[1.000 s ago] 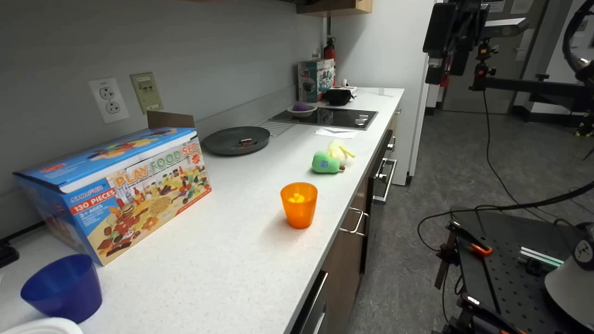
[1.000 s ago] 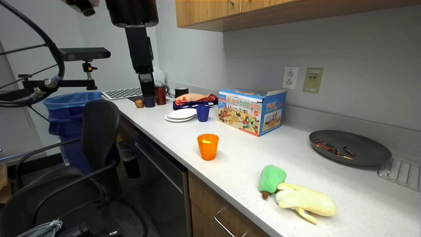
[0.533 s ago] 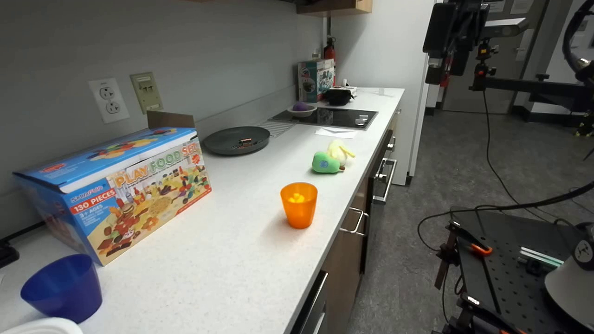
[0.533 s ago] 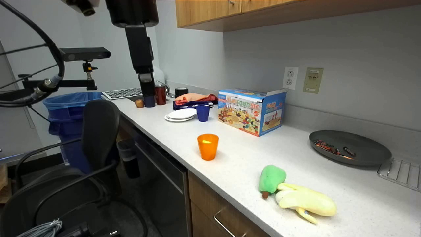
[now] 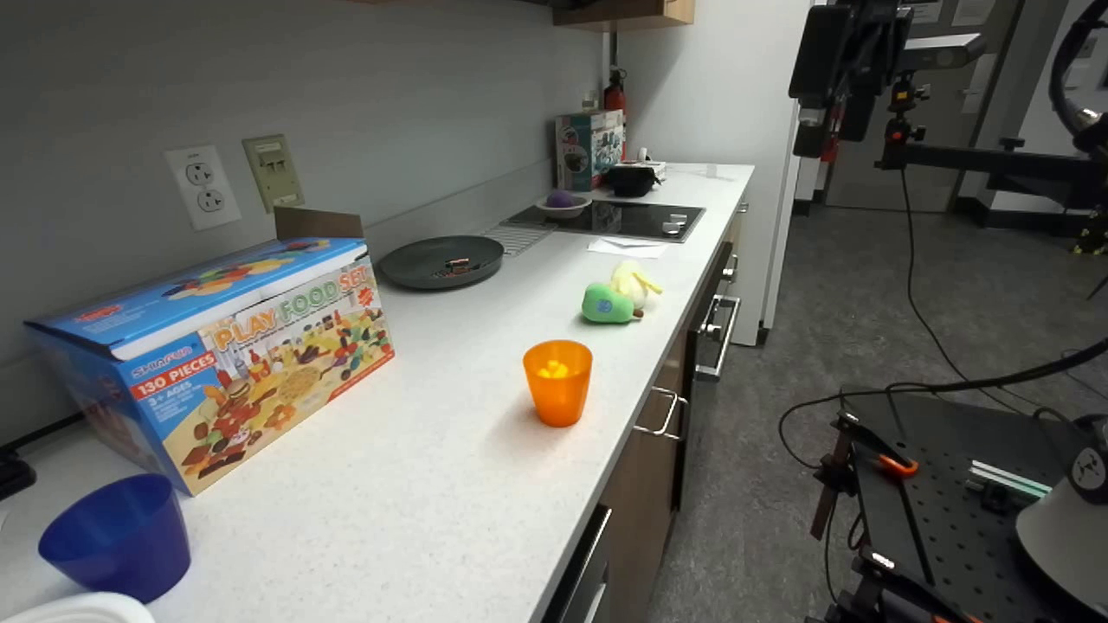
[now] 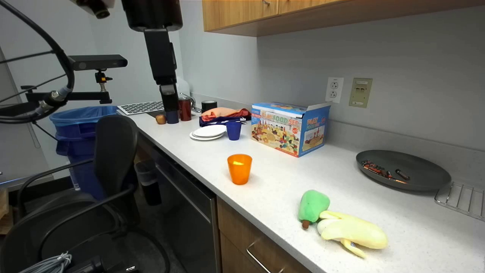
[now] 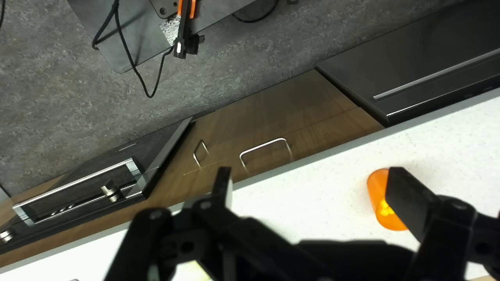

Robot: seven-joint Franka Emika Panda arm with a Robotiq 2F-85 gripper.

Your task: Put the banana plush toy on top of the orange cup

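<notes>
The banana plush toy [image 6: 356, 231] lies on its side on the white counter, touching a green plush [image 6: 313, 204]. It also shows in an exterior view [image 5: 632, 281], partly behind the green plush. In the wrist view only a pale yellow patch [image 7: 193, 271] shows behind the gripper's linkage. The orange cup [image 6: 240, 172] stands upright near the counter's front edge, with something small and yellow in it. It also shows in the other views [image 5: 558, 398] [image 7: 375, 187], part-hidden by a finger in the wrist view. My gripper [image 7: 310, 169] is wide open and empty, high above the counter [image 6: 280, 182].
A play food box [image 6: 290, 129] stands by the wall. A dark pan [image 6: 403, 170] with batteries and a wire rack [image 6: 462, 201] lie at the back. A dark blue cup [image 6: 233, 131] and white plates [image 6: 209, 131] stand farther along. A wooden cupboard [image 6: 303, 17] hangs above.
</notes>
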